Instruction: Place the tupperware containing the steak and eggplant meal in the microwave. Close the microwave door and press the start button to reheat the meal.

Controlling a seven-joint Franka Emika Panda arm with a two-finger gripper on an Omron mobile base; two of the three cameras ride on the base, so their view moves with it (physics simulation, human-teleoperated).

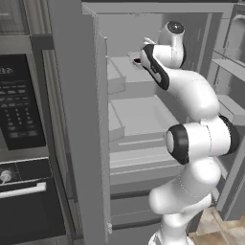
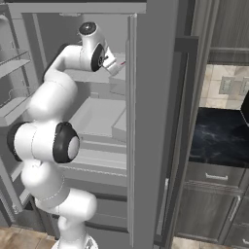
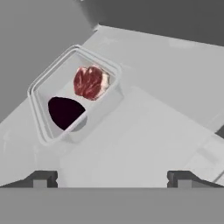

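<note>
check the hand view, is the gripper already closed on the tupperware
No. The gripper is open, its two fingertips spread wide apart, and the tupperware sits untouched on the grey shelf ahead of them.

Setting: a rendered home kitchen is shown.
Cold storage: an open fridge (image 1: 139, 119) with grey shelves is seen.
Cooking units: a microwave (image 1: 19, 103) above a knobbed oven (image 1: 26, 201).
Worktop: a dark counter (image 2: 219, 138) over drawers (image 2: 209, 204).

bare shelf (image 3: 144, 144) open between tool (image 3: 112, 177) and tupperware (image 3: 74, 98), fridge wall (image 3: 30, 39) close behind tupperware, nothing above it
</note>
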